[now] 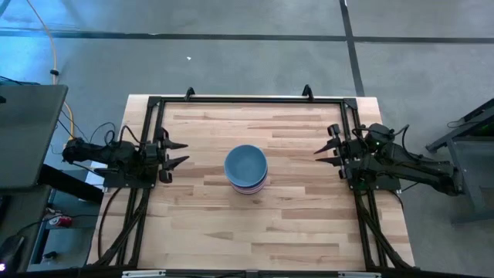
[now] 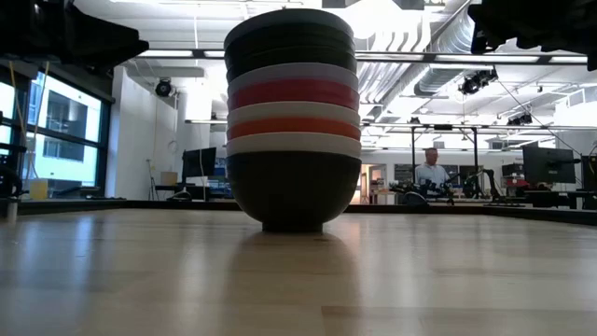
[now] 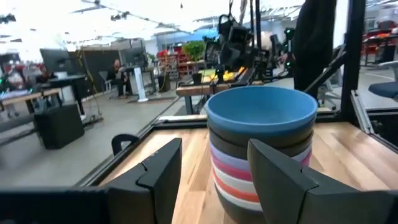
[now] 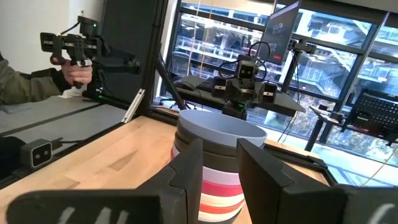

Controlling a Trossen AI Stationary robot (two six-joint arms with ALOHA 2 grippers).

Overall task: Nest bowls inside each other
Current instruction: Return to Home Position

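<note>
Left tool (image 1: 176, 153) at centre left of the overhead frame, fingers spread, holding nothing, well apart from the stack of bowls (image 1: 246, 171). Right tool (image 1: 324, 148) mirrored at centre right, likewise spread and empty. Between them, at the middle of the counter (image 1: 255, 232), one upright stack, blue bowl (image 1: 245, 162) on top.

Seen level from the counter, stack filling the centre of the frame: black bowls (image 2: 291, 51) under the top one, then lavender bowl (image 2: 292, 72), magenta bowl (image 2: 292, 93), white bowl (image 2: 292, 112), red bowl (image 2: 292, 127), a second white bowl, and a black bottom bowl (image 2: 292, 187).

No loose bowl anywhere else on the counter. Nesting judged complete, with all nine apparently in the one stack. Nothing left but parking both arms near the counter's side edges.
</note>
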